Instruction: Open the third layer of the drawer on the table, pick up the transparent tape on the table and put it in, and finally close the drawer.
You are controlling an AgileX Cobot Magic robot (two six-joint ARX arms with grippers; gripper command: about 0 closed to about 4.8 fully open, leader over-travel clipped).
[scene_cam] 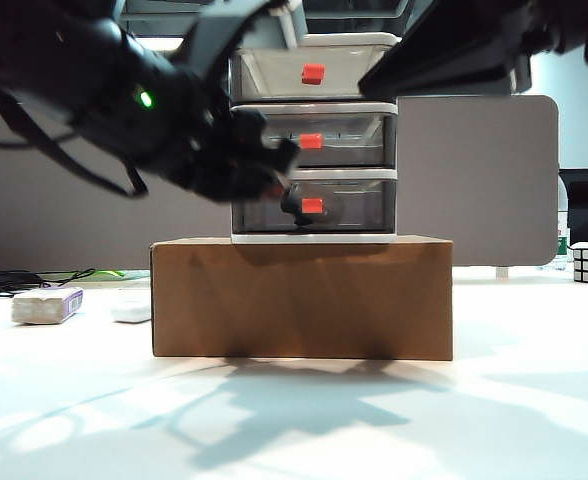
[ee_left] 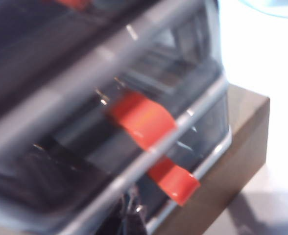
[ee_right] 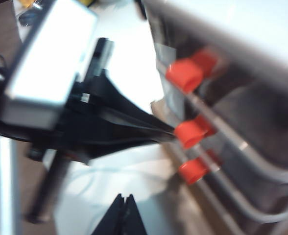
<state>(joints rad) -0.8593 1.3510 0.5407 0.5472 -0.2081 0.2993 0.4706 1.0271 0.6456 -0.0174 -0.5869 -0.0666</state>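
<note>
L gripper [scene_cam: 296,205] shut, left of third layer [scene_cam: 349,205] handle.

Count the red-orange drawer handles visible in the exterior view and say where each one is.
3. The top handle is on the pale uppermost drawer, the middle handle on the second drawer, the bottom handle on the darkest, lowest drawer. None appears hidden.

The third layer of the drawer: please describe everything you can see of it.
The third layer is the lowest drawer, of dark smoky see-through plastic, with a red-orange handle on its front. It sits closed in the white frame, above the brown cardboard box. The left end effector, shut, is to the left of the handle, not touching it.
</note>
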